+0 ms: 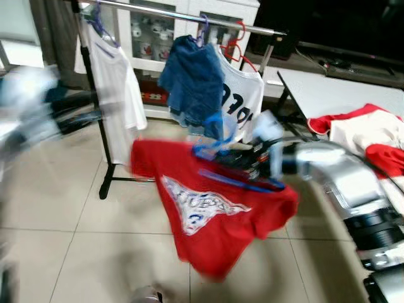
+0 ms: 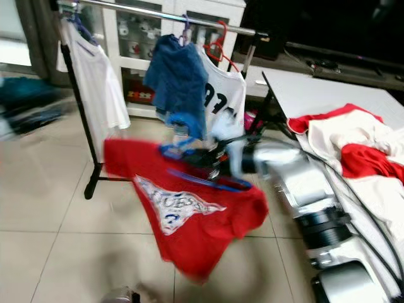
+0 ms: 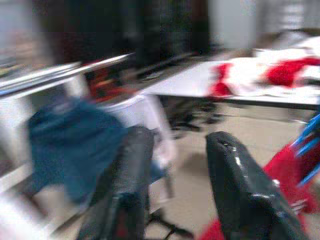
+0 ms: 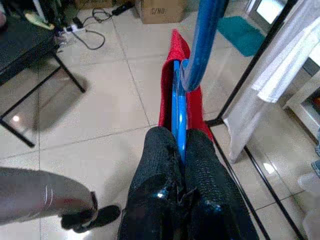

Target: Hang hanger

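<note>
Before the metal clothes rail [image 1: 189, 14], head views: right gripper [image 1: 243, 161] holds blue plastic hanger [image 1: 218, 146] carrying red printed T-shirt [image 1: 208, 208], below the hung blue denim garment [image 1: 192, 79] | left wrist view: left gripper [image 3: 175, 195] blurred, fingers [image 3: 245, 190] apart, holding nothing | right wrist view: fingers [image 4: 200, 170] clenched on the hanger's blue bar, shirt draped beyond.

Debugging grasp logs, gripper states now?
Left gripper: open, holding nothing.
Right gripper: shut on the blue hanger carrying the red T-shirt.
</note>
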`<state>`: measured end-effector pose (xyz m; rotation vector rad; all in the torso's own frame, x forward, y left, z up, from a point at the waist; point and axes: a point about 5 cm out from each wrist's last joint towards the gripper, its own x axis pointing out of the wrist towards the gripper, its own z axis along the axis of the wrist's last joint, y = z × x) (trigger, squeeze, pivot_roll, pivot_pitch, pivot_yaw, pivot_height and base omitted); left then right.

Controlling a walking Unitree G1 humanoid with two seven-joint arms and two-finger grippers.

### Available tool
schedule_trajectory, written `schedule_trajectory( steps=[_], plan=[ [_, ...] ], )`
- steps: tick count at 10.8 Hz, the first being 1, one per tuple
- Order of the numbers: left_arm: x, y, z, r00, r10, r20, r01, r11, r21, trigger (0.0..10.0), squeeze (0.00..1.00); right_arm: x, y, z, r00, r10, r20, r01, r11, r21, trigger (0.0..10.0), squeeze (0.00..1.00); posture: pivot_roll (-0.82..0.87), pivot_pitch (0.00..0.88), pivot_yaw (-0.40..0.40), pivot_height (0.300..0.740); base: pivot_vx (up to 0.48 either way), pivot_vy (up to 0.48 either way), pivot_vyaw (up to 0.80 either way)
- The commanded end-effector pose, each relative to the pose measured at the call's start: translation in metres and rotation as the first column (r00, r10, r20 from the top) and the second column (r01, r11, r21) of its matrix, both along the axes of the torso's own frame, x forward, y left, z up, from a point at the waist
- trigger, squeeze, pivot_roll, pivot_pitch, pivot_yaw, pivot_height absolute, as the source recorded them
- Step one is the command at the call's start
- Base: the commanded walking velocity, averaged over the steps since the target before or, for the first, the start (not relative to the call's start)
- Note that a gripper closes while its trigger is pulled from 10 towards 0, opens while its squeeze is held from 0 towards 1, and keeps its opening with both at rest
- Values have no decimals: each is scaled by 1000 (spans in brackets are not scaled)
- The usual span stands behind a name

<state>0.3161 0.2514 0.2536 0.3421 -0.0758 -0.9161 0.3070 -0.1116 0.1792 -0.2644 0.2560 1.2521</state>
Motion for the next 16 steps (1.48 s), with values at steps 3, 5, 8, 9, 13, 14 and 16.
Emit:
schedule_trajectory(
  steps=[3,5,8,9,13,14,16],
  plan=[
    [6,-46,-5,933,-330,-144,342,938,65,10000,1000,-3,11,12,998,35,45,-34,999,-24,10000,0,6,0,-106,740,0,0,0],
    [4,-65,-9,852,-472,-228,499,863,80,10000,0,-8,16,11,998,49,36,-48,999,-21,10000,0,0,0,-101,740,0,0,0],
    [3,-86,-28,802,-529,-278,582,797,160,10000,0,-14,17,12,997,66,27,-66,998,-14,10000,0,-21,0,-92,740,0,0,0],
    [3,-92,-33,786,-540,-300,603,776,184,9098,0,-15,18,13,997,73,27,-73,997,-14,10000,0,-23,0,-95,740,0,0,0],
    [9,-89,-38,791,-518,-326,608,729,314,0,0,-20,25,16,993,118,31,-118,993,14,10000,0,-14,0,-82,740,0,0,0],
    [10,-91,-38,791,-520,-322,607,730,314,0,0,-22,26,17,991,133,28,-134,991,28,10000,0,-12,0,-79,740,0,0,0],
    [15,-94,-43,800,-515,-308,598,725,340,0,0,-23,28,19,990,140,26,-141,989,49,10000,0,-16,0,-72,740,0,0,0]
  ],
)
